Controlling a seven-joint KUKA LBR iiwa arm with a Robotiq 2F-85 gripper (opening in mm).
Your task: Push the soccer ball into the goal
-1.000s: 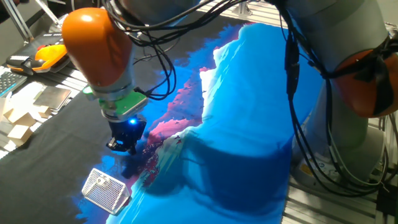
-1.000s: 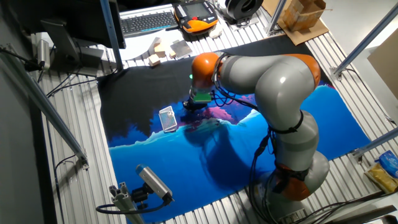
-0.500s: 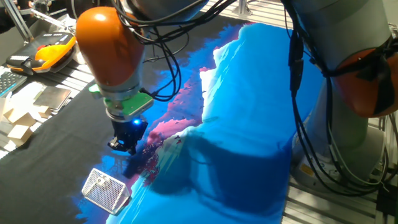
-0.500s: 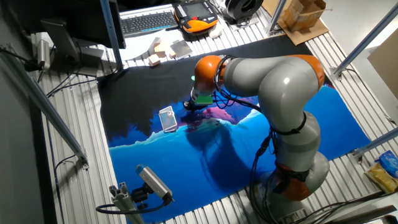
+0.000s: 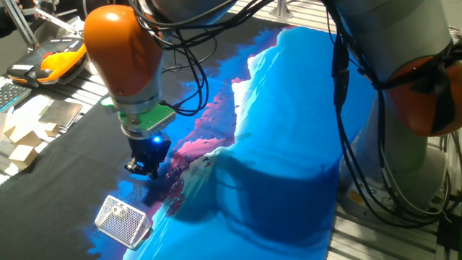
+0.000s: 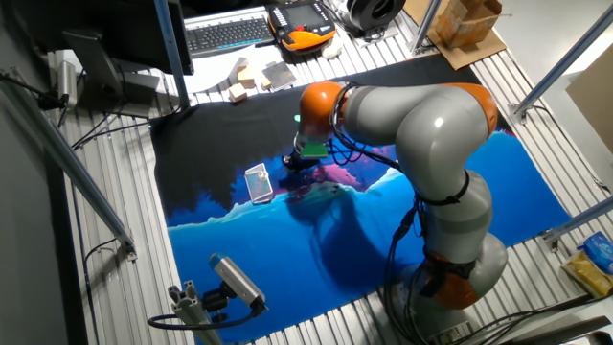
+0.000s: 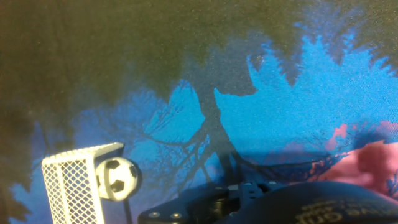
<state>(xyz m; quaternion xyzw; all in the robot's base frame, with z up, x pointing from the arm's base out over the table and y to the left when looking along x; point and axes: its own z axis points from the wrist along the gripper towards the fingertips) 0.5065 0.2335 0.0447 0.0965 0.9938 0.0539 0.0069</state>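
The goal (image 7: 71, 180) is a small white wire-mesh box at the lower left of the hand view. The soccer ball (image 7: 118, 178), white with black patches, rests against the goal's right side. In one fixed view the goal (image 5: 123, 220) lies on the blue mat just below and left of my gripper (image 5: 143, 170). The gripper hangs low over the mat, and its dark fingers look closed and empty. The ball is too small to make out there. In the other fixed view the goal (image 6: 257, 182) sits left of the gripper (image 6: 292, 161).
The mat (image 5: 289, 144) is black, blue and pink cloth. Wooden blocks (image 5: 18, 141), a metal plate (image 5: 58, 114) and an orange teach pendant (image 5: 58, 63) lie beyond the mat's far left edge. The arm's base (image 6: 460, 268) and cables stand on the mat's right side.
The orange wrist joint swung slightly right and then a little back left. The gripper tip stays in nearly the same spot above the goal.
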